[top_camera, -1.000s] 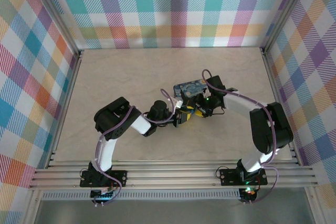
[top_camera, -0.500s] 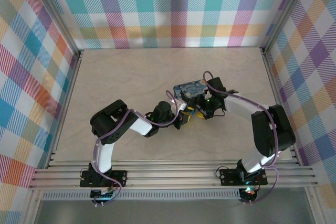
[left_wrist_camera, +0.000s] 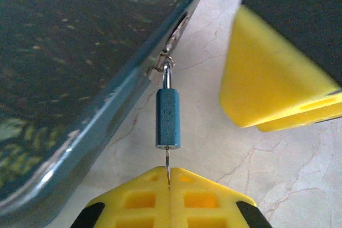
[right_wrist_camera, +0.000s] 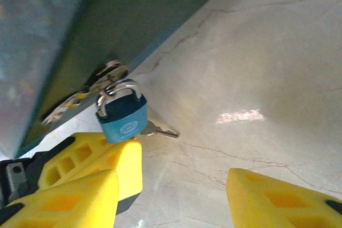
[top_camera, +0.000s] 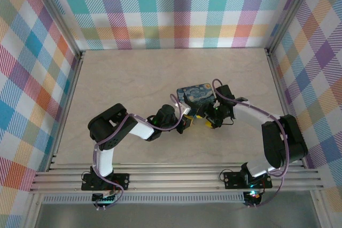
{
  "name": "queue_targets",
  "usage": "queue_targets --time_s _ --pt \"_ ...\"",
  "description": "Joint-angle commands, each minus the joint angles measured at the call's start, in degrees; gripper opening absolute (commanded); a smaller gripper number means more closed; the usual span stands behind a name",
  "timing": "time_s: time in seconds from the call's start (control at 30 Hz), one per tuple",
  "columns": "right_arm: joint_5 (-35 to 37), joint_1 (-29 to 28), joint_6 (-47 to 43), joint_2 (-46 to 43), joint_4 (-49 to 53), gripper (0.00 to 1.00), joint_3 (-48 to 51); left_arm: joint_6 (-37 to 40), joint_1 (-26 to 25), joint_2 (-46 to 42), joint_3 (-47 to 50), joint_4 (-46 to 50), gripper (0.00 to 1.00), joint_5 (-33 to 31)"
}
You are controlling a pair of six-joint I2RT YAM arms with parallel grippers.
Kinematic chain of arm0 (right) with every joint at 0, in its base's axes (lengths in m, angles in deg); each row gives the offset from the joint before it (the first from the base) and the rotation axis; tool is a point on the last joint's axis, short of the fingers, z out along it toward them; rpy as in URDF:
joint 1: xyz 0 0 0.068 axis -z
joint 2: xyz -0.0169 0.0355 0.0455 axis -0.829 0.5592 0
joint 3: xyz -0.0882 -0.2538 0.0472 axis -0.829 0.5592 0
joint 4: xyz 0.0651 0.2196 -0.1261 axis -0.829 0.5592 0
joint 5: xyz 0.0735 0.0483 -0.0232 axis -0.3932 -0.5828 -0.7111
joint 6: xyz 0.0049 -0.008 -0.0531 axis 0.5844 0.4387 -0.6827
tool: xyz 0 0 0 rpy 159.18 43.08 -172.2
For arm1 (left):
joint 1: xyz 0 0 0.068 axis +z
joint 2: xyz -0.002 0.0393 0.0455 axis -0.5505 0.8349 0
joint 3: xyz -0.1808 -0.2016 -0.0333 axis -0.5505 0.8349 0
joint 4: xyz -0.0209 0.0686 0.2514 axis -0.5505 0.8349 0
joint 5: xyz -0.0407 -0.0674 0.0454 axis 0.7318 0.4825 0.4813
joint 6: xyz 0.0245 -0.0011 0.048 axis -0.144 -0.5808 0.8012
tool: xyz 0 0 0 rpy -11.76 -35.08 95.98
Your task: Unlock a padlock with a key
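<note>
Shifted since a second ago, the left arm (top_camera: 115, 126) has folded its elbow lower and further left, while its gripper has stayed nearly in place. The left fingers (left_wrist_camera: 171, 181) are pressed tight together on the key (left_wrist_camera: 168, 159). Its thin blade points past the bottom of the padlock (left_wrist_camera: 168, 117), so the key is not in the keyhole.

The padlock hangs by its shackle (right_wrist_camera: 118, 87) from the latch (left_wrist_camera: 166, 60) on the side of the tin (top_camera: 196, 93), low over the surface (right_wrist_camera: 256, 62). The shackle is closed, so the lock is not yet open.

The tin now shows more of its lid, because the right arm (top_camera: 251, 113) has drawn back off it toward the near right. The right fingers (right_wrist_camera: 280, 198) are spread wide and hold nothing, just beside the padlock. With the key still outside the lock, I judge the next step to be lining it up with the keyhole. The lock hangs loose and may swing when the key touches it, so the free right fingers may need to steady it.
</note>
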Motion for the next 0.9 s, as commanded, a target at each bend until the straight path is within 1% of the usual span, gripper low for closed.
queue_targets --time_s 0.0,0.13,0.3,0.53,0.73,0.87 --pt "-1.4 0.3 2.3 0.8 -4.8 0.58 1.5 3.4 -1.8 -2.9 -0.4 2.0 0.0 -1.6" --pt "-3.5 0.3 4.0 0.9 -10.3 0.59 3.9 2.8 -1.8 -2.4 -0.4 1.9 0.0 -1.4" --pt "-3.6 0.4 3.3 -0.2 -12.4 0.59 5.5 2.0 -1.9 -2.3 0.2 1.3 0.0 -1.2" --pt "-3.9 0.4 2.1 2.5 -13.0 0.58 5.3 3.0 -2.4 -3.8 0.1 2.5 0.0 -1.7" --pt "-7.6 0.4 1.9 4.6 -19.3 0.57 5.9 3.7 -2.8 -4.1 -0.9 3.6 0.0 -0.7" --pt "-8.6 0.4 1.6 4.8 -21.7 0.55 6.7 3.6 -2.8 -3.8 -1.2 3.8 0.0 -0.5"
